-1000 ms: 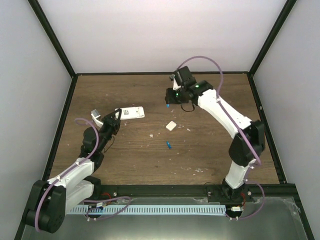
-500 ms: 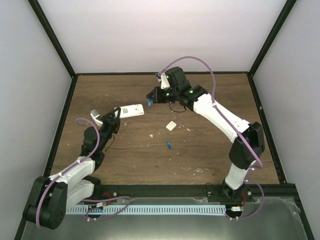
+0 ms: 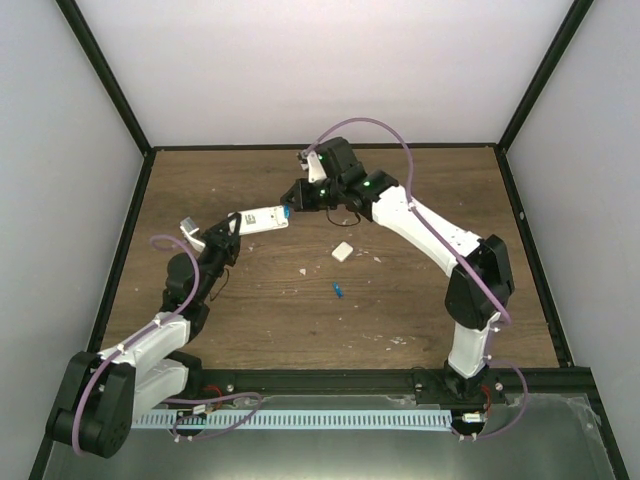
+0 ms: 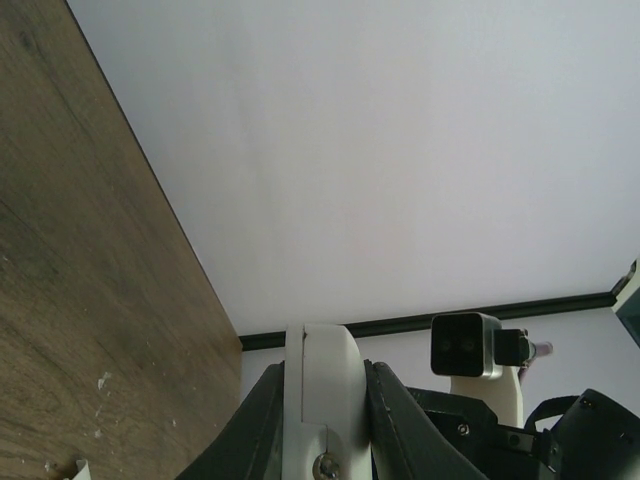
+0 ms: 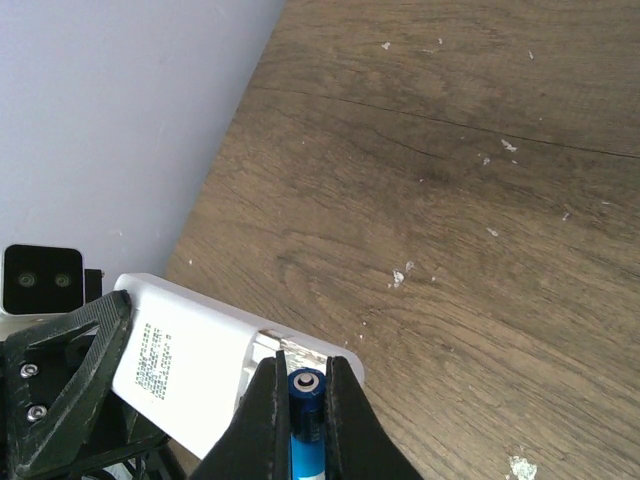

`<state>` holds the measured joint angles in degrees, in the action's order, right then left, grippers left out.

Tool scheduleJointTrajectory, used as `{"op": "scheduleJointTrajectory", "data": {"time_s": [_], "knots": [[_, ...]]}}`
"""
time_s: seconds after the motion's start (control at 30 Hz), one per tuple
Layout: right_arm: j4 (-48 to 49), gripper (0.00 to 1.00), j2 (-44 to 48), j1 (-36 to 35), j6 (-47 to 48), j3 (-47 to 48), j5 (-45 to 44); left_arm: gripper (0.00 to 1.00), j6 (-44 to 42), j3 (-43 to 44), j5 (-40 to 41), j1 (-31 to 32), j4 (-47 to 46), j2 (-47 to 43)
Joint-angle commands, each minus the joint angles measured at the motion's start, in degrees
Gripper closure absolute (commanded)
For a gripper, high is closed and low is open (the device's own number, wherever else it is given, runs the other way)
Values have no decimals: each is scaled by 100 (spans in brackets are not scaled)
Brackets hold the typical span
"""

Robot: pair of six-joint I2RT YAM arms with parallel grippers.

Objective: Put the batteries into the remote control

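The left gripper (image 3: 235, 226) is pinching the remote control (image 3: 264, 218) by one short end, and the white handset points to the right, toward the other arm. In the left wrist view the two dark fingers (image 4: 262, 425) press on both sides of the thin white edge of the remote control (image 4: 320, 395), so this claw is closed on it. The handset is lifted from the table (image 3: 420, 300), but how high I cannot tell. The right gripper (image 3: 291, 203) is pressed together on a blue battery (image 3: 285, 211), which it holds at the free end of the remote control. From the right wrist camera the battery (image 5: 304, 425) stands between the fingertips with its metal end up, just beside the open recess at the end of the remote control (image 5: 195, 360), whose side with a printed label (image 5: 150, 355) faces this camera. I cannot tell if the battery already touches the handset. The second battery (image 3: 339, 290) lies alone on the table, well apart from both grippers. A small white square cover piece (image 3: 342, 252) lies between this battery and the right gripper.
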<state>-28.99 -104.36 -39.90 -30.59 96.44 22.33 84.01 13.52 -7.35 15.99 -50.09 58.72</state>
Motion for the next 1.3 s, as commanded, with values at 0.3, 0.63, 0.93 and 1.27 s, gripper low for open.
{"op": "scheduleJointTrajectory", "data": {"time_s": [0.3, 0.63, 0.93, 1.27], "knots": [[-198, 99, -219, -133, 50, 579, 153, 100, -23, 171, 22, -25, -274, 17], [-478, 99, -319, -158, 171, 683, 11, 100, -23, 161, 32, -23, -305, 17], [-663, 99, -328, -167, 272, 717, -28, 100, -110, 171, 32, -23, -283, 30], [-712, 97, -398, -194, 267, 733, 49, 100, -148, 161, 24, -25, -290, 17]]}}
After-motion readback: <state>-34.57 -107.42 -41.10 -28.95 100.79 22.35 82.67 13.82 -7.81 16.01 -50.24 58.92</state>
